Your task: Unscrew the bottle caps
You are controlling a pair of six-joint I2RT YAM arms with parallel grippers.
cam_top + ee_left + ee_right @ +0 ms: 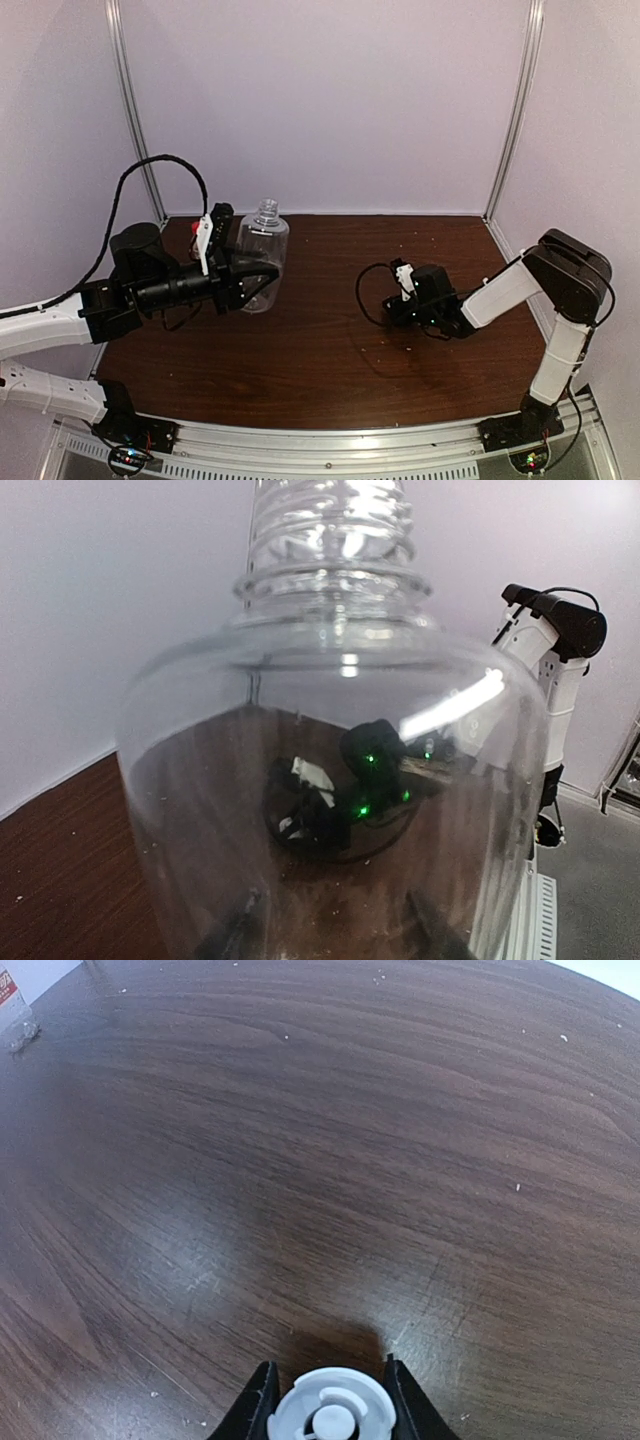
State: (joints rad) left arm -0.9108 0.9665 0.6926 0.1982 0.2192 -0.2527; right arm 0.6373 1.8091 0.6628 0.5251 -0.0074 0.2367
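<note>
No readable writing from where I sat.
The only print I found was on the red label (6,988) of the small bottle (18,1032), cut off by the top left corner of the right wrist view. I saw pale marks on the red, but they were too small and blurred for me to make out any letter or number. In the overhead and left wrist views I could read nothing at all.

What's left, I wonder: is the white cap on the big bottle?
No, the big bottle shows bare threads at its neck; the white cap sits in the right gripper.
</note>
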